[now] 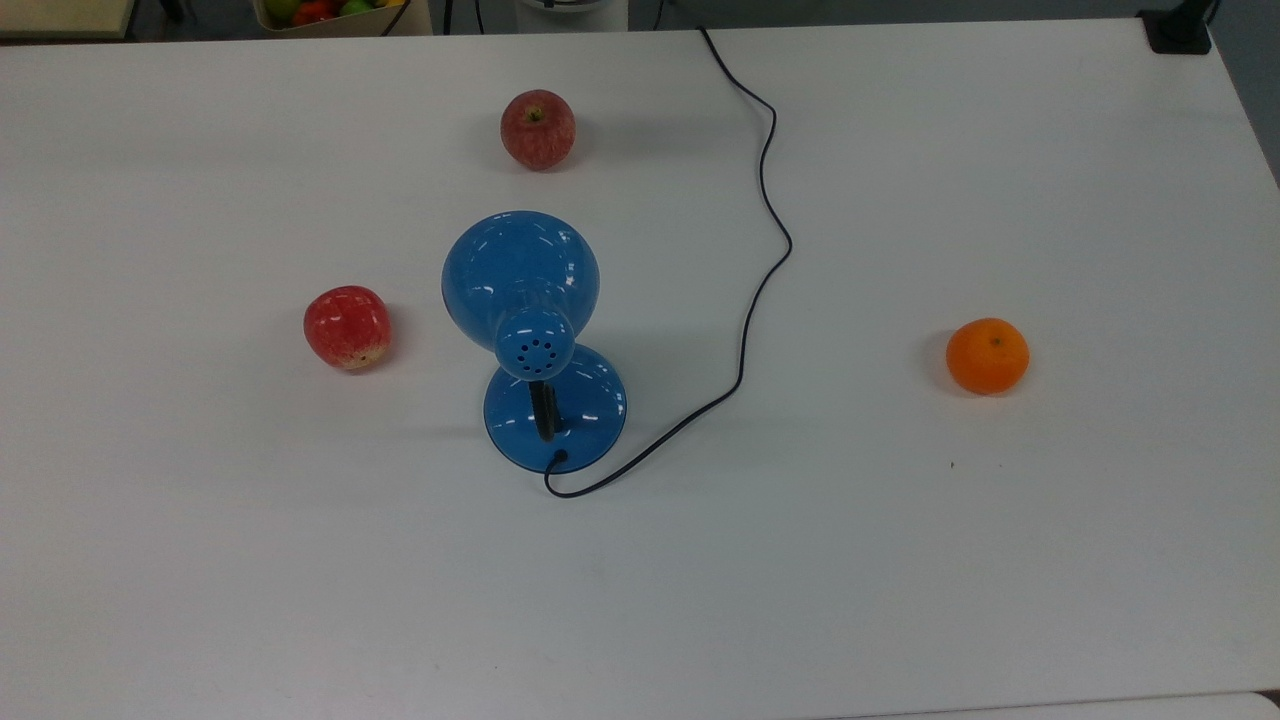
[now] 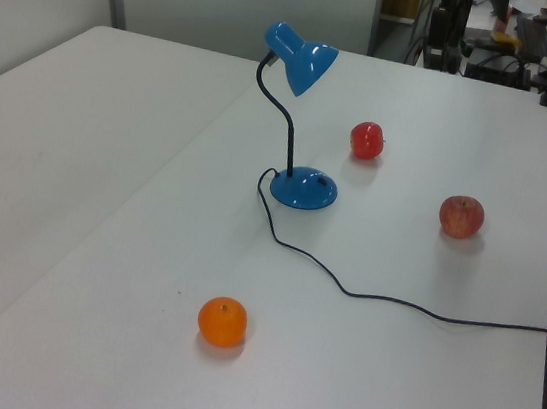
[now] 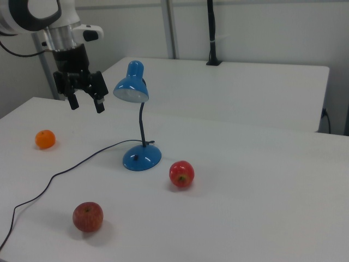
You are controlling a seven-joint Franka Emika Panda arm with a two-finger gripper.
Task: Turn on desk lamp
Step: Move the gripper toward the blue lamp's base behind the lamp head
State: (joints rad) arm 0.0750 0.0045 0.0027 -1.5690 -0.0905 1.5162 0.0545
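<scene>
1. We see the desk lamp (image 1: 535,340) standing near the middle of the white bench (image 1: 1000,560) in the top view. Its round blue base (image 3: 142,156) sits flat, and the black neck (image 3: 142,125) curves up to a dome shade (image 3: 131,87) tilted down toward the bench. We judge the lamp is unlit, since no glow shows under the shade.

2. The claw (image 3: 86,103) hangs in the air in the upper left of the right view, just beside the shade and apart from it. Its two fingers are spread and pinch nothing. We take this as a ready pose ahead of reaching for a switch.

3. A small dark spot (image 3: 137,158) shows on the base in the right view. We think it may be the switch, though we cannot be sure.

4. The thin black cord (image 1: 765,250) leaves the base at the lower edge and snakes to the top of the top view, slack, so it should not tug the lamp.

5. Two red apples (image 1: 538,129) (image 1: 347,327) lie near the lamp, and an orange (image 1: 987,355) sits well apart at the top view's right. None blocks a path down to the base.
</scene>
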